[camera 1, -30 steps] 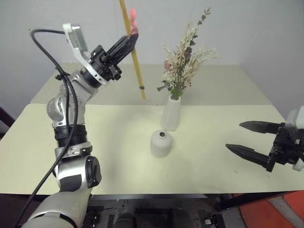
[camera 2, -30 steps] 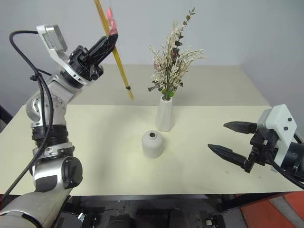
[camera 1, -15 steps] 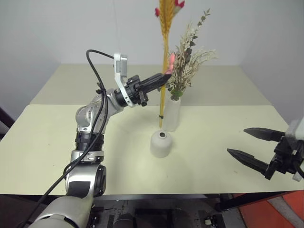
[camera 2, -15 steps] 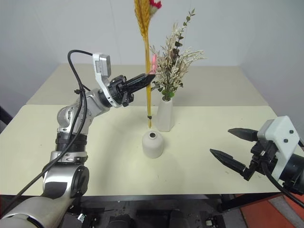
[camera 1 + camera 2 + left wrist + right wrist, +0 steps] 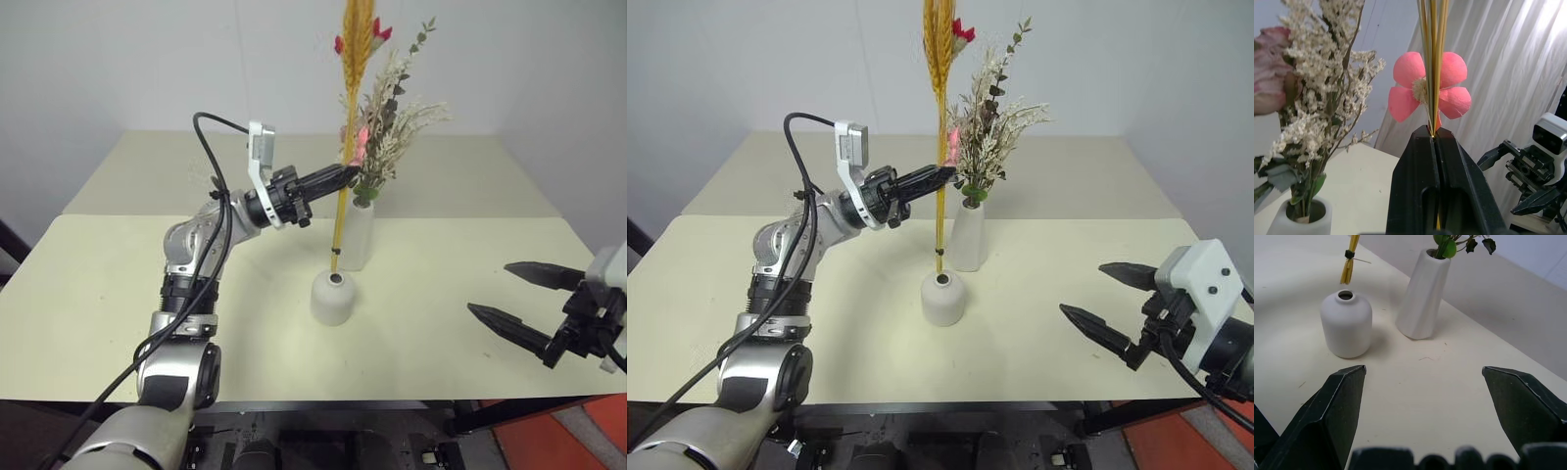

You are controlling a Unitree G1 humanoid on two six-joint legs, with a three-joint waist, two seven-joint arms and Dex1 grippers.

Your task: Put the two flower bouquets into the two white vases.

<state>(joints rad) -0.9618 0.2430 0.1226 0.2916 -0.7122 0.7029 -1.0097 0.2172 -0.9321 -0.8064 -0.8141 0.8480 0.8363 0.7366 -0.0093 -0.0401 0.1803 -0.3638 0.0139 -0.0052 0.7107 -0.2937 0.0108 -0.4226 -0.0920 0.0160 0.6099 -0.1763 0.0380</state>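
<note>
- The wheat spray (image 5: pixel 355 39) is a slim golden-orange bundle with red bits near its top and a pink flower (image 5: pixel 1429 88) on its stalks; it stands nearly upright.
- Its tied lower end (image 5: pixel 1348 265) hangs just above the mouth of the short vase (image 5: pixel 332 297), slightly toward 12 o'clock of it, not yet inside.
- The left hand (image 5: pixel 351 171) is clamped on the spray's stalks just under the pink flower, fingers pressed together.
- The short vase is a squat white dome near the middle of the tabletop (image 5: pixel 460 245).
- The tall vase (image 5: pixel 355 233), a white tapered cone, stands just beside the short one at about 1 o'clock and holds the cream-pink bunch (image 5: pixel 387 122) with green leaves.
- That bunch crowds the spray's upper stalks from 3 o'clock.
- The right hand (image 5: pixel 519 299) hovers well apart at 3 o'clock, fingers spread wide and empty.
</note>
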